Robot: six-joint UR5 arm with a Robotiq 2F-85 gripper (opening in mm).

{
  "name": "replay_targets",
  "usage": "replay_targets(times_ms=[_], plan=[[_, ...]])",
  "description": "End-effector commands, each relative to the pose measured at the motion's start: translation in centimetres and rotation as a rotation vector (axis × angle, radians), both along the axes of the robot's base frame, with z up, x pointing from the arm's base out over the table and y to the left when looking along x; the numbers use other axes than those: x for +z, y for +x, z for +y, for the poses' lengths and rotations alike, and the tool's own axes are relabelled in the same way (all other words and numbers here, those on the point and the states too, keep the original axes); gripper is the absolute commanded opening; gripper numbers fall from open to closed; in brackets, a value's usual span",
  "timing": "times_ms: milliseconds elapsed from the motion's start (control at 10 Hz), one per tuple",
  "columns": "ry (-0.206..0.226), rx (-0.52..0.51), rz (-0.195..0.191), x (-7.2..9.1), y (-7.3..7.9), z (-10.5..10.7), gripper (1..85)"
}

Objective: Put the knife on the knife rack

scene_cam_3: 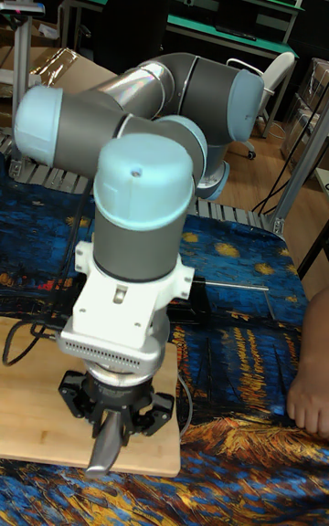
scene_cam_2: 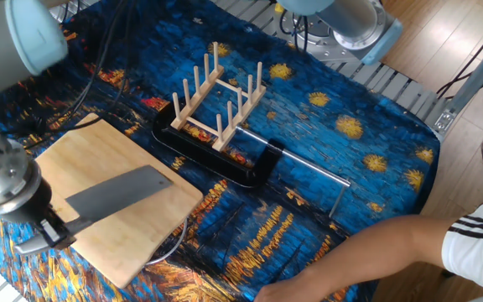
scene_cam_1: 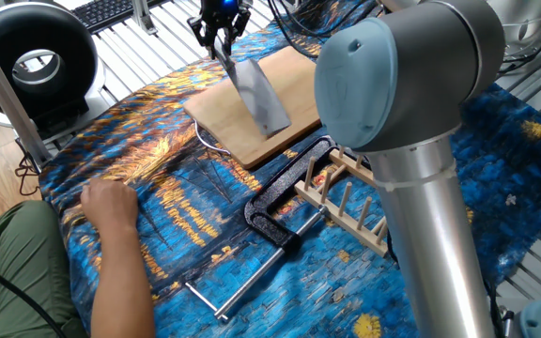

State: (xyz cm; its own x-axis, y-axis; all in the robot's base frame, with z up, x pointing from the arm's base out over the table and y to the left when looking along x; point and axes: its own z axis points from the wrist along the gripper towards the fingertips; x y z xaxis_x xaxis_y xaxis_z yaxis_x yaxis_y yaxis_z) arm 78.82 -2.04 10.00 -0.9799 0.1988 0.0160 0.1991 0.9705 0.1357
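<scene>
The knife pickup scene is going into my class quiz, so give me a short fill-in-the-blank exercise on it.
1. The gripper is shut on the ____.
2. The blade hangs over the bamboo ____.
3. The knife rack stands inside the black ____.
4. The rack's slots hold ____ knives.

Missing words: knife; cutting board; clamp; no
</scene>
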Motion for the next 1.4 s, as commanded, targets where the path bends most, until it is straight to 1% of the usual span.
replay_targets(times_ms=[0,100,300,400,500,600,700,800,900,1200,1300], plan=[[0.099,0.003,0.03,2.1,-1.8,2.0,1.0],[0.11,0.002,0.035,2.5,-2.2,2.4,1.0],[0.117,0.001,0.051,3.3,-3.5,2.8,1.0],[0.113,0.004,0.053,3.7,-4.0,2.7,1.0],[0.082,0.023,0.041,3.6,-3.9,1.9,1.0],[0.068,0.024,0.028,2.8,-3.0,1.8,1.0],[0.068,0.019,0.027,2.8,-3.0,1.8,1.0],[0.061,0.011,0.018,2.7,-2.7,1.6,1.0],[0.041,0.014,0.005,2.6,-2.4,1.1,1.0],[0.04,0.022,-0.044,2.5,-1.0,1.1,1.0],[0.048,0.024,-0.066,1.8,0.0,1.2,1.0]])
